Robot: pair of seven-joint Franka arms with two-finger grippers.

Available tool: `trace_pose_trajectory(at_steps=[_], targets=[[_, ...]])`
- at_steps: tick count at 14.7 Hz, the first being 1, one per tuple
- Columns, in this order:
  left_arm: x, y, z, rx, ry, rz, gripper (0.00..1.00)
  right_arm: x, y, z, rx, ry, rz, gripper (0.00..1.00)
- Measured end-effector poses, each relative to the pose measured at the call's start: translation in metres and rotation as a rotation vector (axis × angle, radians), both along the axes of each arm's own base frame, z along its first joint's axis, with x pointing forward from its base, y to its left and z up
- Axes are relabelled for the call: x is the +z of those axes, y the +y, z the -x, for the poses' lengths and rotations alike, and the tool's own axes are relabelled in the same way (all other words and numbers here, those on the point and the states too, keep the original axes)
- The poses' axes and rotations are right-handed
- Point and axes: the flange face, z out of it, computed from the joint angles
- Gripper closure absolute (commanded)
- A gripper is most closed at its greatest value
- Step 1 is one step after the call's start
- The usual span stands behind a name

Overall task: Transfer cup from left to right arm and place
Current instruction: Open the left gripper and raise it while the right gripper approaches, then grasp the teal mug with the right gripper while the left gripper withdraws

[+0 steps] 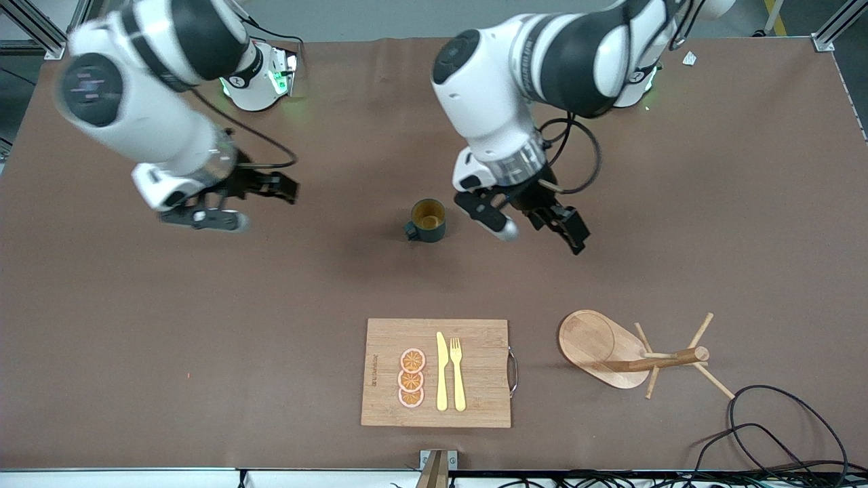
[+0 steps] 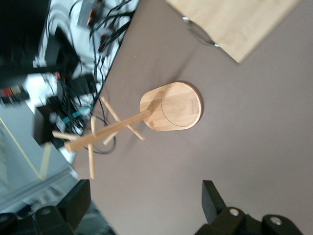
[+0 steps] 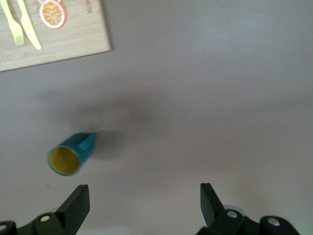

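The dark teal cup point(image 1: 428, 220) stands upright on the brown table near its middle, its tan-yellow inside showing and its handle toward the right arm's end. It also shows in the right wrist view point(image 3: 71, 154). My left gripper point(image 1: 539, 234) is open and empty, above the table just beside the cup, toward the left arm's end. In its own view point(image 2: 146, 205) only bare table lies between its fingers. My right gripper point(image 1: 251, 203) is open and empty, above the table well away from the cup toward the right arm's end; in its own view point(image 3: 144, 203) it holds nothing.
A wooden cutting board point(image 1: 475, 407) with orange slices point(image 1: 411, 378), a yellow knife point(image 1: 441, 371) and a fork point(image 1: 458, 373) lies nearer to the front camera than the cup. A wooden mug tree point(image 1: 603, 346) is beside it toward the left arm's end, also in the left wrist view point(image 2: 171, 106). Black cables point(image 1: 780, 434) lie at that corner.
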Motion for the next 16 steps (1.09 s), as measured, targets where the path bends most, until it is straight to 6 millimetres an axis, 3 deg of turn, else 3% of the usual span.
trace_pose_trajectory(at_steps=[4,7,9,11,13,16], targets=[[0.016,0.043,-0.020,0.238,-0.045,0.138,0.00,-0.062,0.102,0.057,-0.062,-0.057,-0.015,0.00],[0.036,0.092,-0.038,0.496,-0.045,0.329,0.00,-0.129,0.162,0.099,-0.103,-0.067,-0.011,0.00],[0.049,0.122,-0.047,0.633,-0.057,0.415,0.00,-0.170,0.194,0.116,-0.139,-0.091,-0.006,0.00],[0.053,0.132,-0.052,0.792,-0.093,0.498,0.00,-0.206,0.209,0.123,-0.161,-0.110,0.017,0.01],[0.053,0.126,-0.052,0.973,-0.146,0.570,0.00,-0.229,0.209,0.122,-0.166,-0.111,0.041,0.07],[0.052,0.111,-0.052,1.269,-0.235,0.693,0.00,-0.243,0.205,0.117,-0.194,-0.109,0.053,0.28]])
